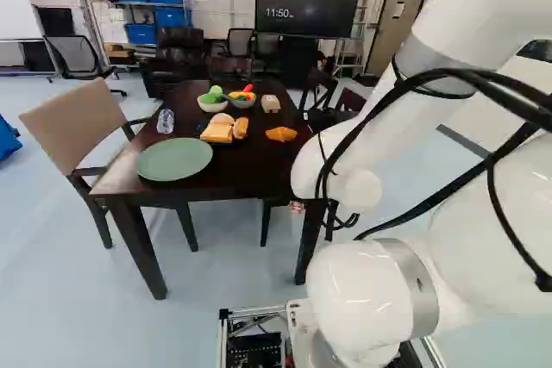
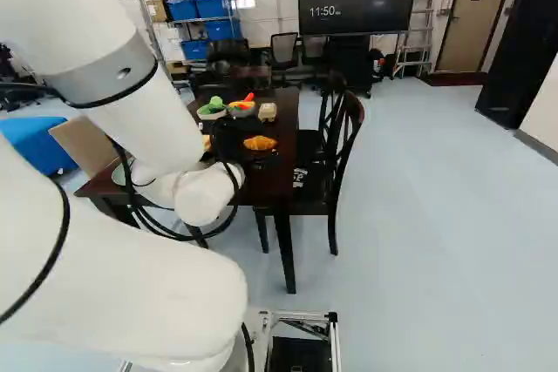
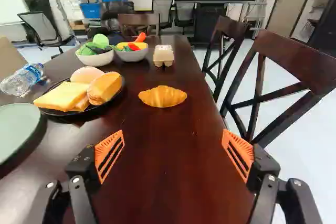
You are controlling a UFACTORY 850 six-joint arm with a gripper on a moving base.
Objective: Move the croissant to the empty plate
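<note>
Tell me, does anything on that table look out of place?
The clear bottle lies on its side beside the black plate, as if tipped over. The croissant sits directly on the table, odd with the green plate standing empty.

Rounded white arm (image 1: 358,299) (black cables (image 1: 470,76)).

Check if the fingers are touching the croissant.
Apart. In the wrist view the croissant lies ahead of the open fingers, with dark tabletop showing between them and it.

The croissant (image 3: 163,97) lies near the right edge of the tabletop (image 1: 246,177), the plate (image 1: 174,160) by its near-left corner, 2 bowls (image 3: 95,59) farther back.
</note>
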